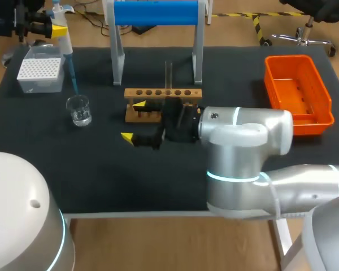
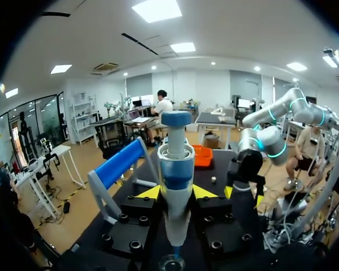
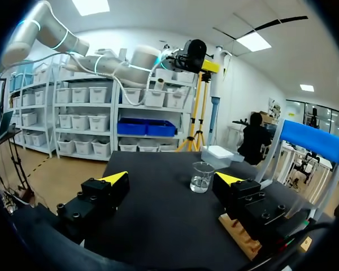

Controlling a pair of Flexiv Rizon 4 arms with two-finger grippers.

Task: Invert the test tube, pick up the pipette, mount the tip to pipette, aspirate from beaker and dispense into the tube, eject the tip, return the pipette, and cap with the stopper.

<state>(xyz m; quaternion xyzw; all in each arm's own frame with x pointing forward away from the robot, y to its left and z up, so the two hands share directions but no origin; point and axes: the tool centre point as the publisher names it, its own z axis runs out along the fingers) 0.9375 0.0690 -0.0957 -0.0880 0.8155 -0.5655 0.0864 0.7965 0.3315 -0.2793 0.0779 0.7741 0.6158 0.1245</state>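
L gripper (image 1: 59, 31) is gripping the pipette (image 1: 65, 51) upright, far left, tip pointing straight down at the beaker (image 1: 79, 110) just below. R gripper (image 1: 133, 121) is sitting wide, empty, near the rack (image 1: 164, 93).

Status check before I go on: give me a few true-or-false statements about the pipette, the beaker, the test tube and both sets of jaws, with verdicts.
1. The left arm's jaws are shut on the white-and-blue pipette. True.
2. The pipette's tip hangs above the clear glass beaker. True.
3. The right arm's jaws grip the clear glass test tube. False: they stand open and empty close by the wooden tube rack, and the tube stands upright in that rack.
4. The orange plastic bin sits beside the white tip box. False: the bin is at the table's right side, the box at its left.
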